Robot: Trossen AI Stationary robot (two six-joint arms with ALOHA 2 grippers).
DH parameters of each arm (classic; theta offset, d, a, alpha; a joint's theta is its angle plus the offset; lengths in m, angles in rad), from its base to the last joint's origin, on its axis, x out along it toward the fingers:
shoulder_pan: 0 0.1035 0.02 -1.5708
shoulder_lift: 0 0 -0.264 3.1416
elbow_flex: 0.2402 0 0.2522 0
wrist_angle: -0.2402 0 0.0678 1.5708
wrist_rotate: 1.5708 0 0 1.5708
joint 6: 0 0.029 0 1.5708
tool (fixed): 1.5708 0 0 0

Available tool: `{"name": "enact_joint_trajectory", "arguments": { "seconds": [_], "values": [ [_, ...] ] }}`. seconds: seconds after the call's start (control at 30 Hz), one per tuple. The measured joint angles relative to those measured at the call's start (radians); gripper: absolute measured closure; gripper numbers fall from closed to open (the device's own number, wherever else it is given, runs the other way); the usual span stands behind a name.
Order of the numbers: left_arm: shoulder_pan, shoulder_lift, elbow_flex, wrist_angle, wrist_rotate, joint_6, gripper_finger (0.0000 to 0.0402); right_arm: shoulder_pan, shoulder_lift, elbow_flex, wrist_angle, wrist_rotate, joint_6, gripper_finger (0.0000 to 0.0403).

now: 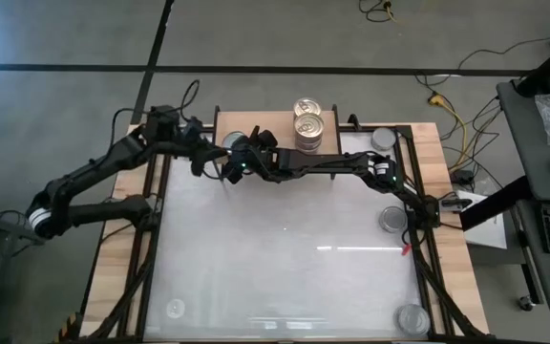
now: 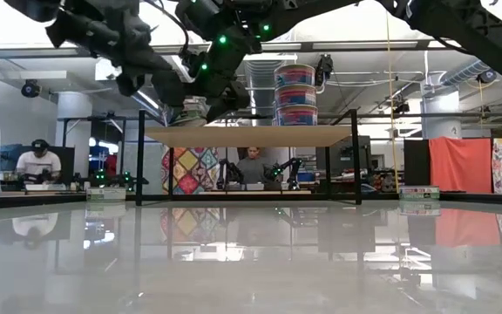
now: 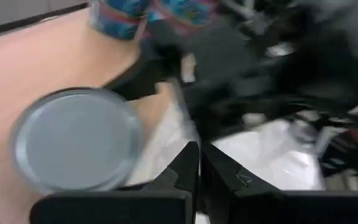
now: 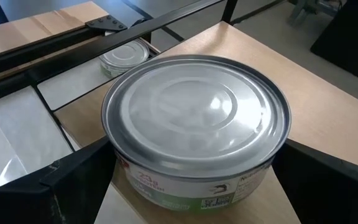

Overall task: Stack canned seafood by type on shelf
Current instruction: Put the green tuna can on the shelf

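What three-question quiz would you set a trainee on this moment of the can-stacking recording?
1. True or false: the left gripper is shut.
2. The open right gripper has a finger on either side of: A) a gold-lidded tin, B) a silver-lidded tin, C) nothing.
3. What lid colour shows on the stacked tins farther along the shelf?

Key: 1 true; 2 B; 3 gold.
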Motion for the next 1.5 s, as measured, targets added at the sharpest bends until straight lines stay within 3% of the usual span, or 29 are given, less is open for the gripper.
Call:
{"name": "enact_joint_trajectory", "arguments": {
  "seconds": [0.17,0.53,1.27,1.5],
  "values": [
    [0.0,0.08,0.0,0.022,-0.112,0.022,0.0401,0.0,-0.001,0.0,0.0,0.0,0.0,0.0003],
    [-0.012,0.207,0.015,0.102,-0.074,0.032,0.0401,0.0,-0.001,0.0,-0.002,-0.002,0.001,0.0003],
    [-0.012,0.226,0.013,0.1,-0.089,0.003,0.0401,-0.009,-0.003,0.001,-0.048,-0.057,0.041,0.0003],
    [-0.023,0.231,0.113,-0.044,-0.202,0.142,0.0401,-0.009,-0.003,0.001,-0.05,-0.033,0.039,0.0003]
  ]
}}
